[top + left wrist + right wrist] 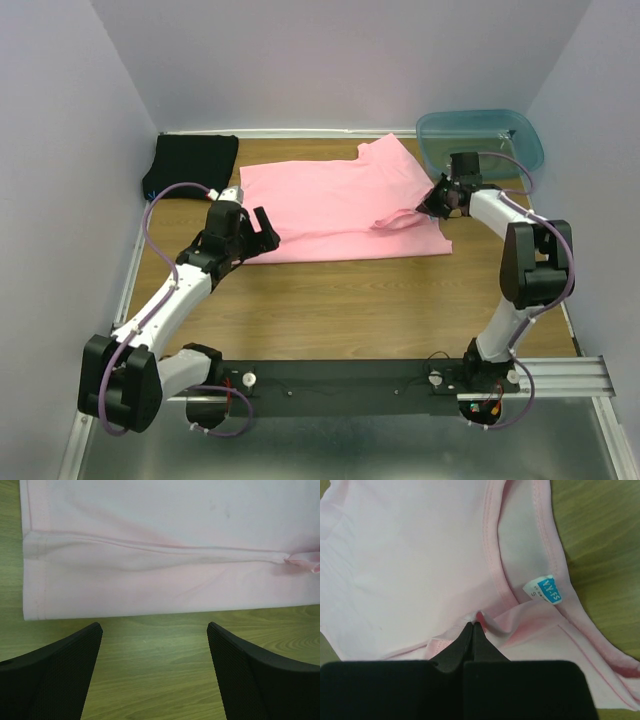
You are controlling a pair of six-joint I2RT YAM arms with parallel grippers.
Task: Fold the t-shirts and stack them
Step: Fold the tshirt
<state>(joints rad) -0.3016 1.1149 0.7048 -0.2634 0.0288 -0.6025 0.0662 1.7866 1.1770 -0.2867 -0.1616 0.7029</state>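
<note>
Two tools flank your pink t-shirt (pixel 340 205), lying long-axis left-right on the counter (pixel 350 300): right tool (pixel 473 627) clenched on its cloth beside the collar (pixel 496 555), left tool (pixel 155 630) released, the shirt's near edge just ahead of it.

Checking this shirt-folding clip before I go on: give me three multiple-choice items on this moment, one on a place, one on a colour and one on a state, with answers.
1. Where is the black shirt?
A. far left corner of the table
B. near right corner
C. middle

2. The neck label on the pink shirt is:
A. red
B. blue
C. yellow

3. The right gripper is:
A. open over bare wood
B. shut on nothing
C. shut on pink shirt fabric

Answers: 1 A, it lies at the far left, apart from the pink one. 2 B, the right wrist view shows blue with white print. 3 C, closed fingers pinch a fold by the collar.
</note>
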